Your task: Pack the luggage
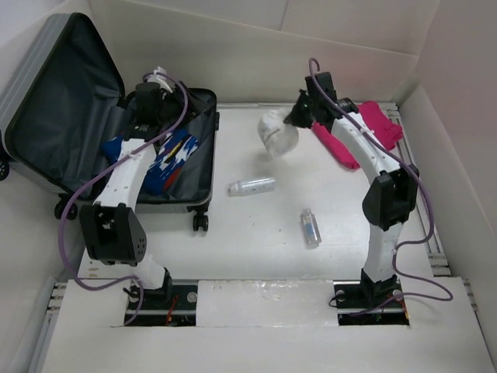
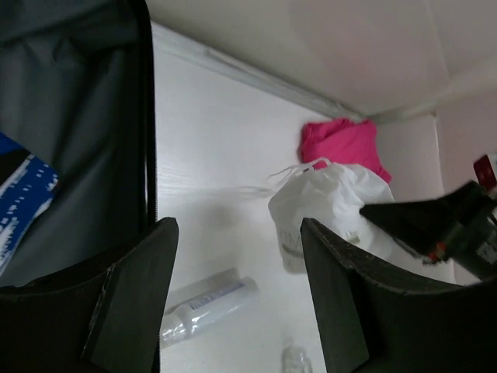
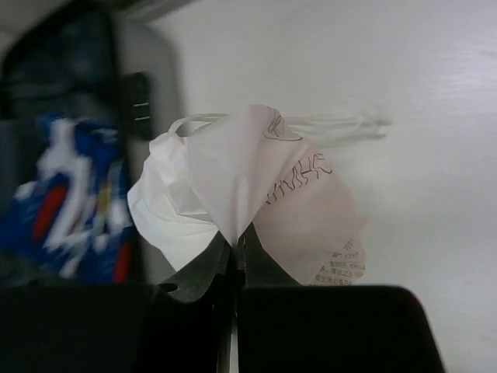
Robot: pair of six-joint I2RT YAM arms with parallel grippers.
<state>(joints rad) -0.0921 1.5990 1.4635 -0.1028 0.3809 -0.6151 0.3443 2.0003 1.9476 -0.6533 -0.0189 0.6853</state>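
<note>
Top external view: the luggage (image 1: pixel 70 93) lies at the table's far left, lid thrown back, a blue cloth (image 1: pixel 175 159) inside. The left gripper (image 2: pixel 237 260) hangs over it, jaws parted and empty. Right gripper (image 3: pixel 235 247) is pinched tight on a white bag (image 3: pixel 256 194) just right of the case, with pink cloth (image 1: pixel 373 124) near.

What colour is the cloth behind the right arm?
The cloth is bright pink, clearest in the top view.
</note>
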